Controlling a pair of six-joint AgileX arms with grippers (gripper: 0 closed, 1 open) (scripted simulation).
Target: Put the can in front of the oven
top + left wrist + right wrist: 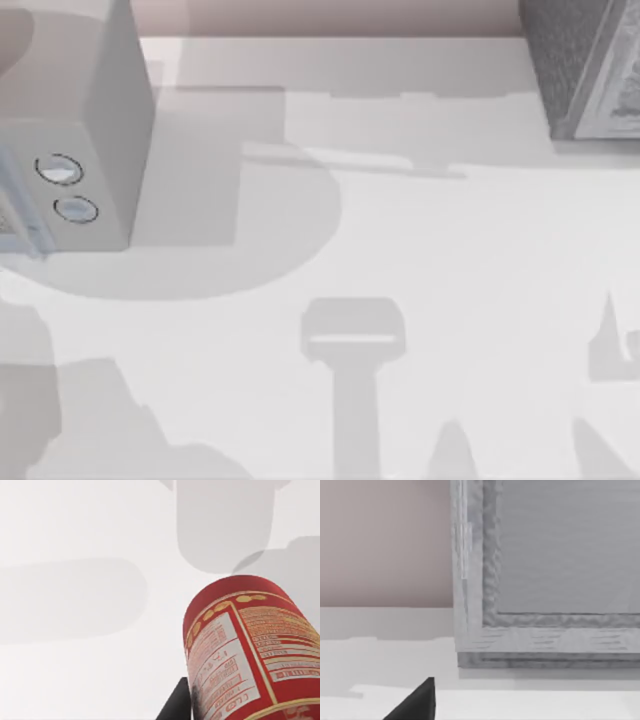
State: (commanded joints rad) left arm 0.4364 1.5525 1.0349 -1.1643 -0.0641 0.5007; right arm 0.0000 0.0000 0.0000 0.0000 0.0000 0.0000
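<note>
One can (pixel 250 650) sits close under the left wrist camera, above the white table (pixel 450 300). One oven (pixel 75 130) stands at the table's left; one speckled box (pixel 585 65) at far right. Whether either gripper is open, or holds the can, cannot be told.

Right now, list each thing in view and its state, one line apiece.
can: red, tilted, close to the left wrist camera with white table behind it.
oven: upright at the table's far left, dials facing front.
speckled grey box: upright at the far right corner.
table: white, shadowed by the arms.
</note>
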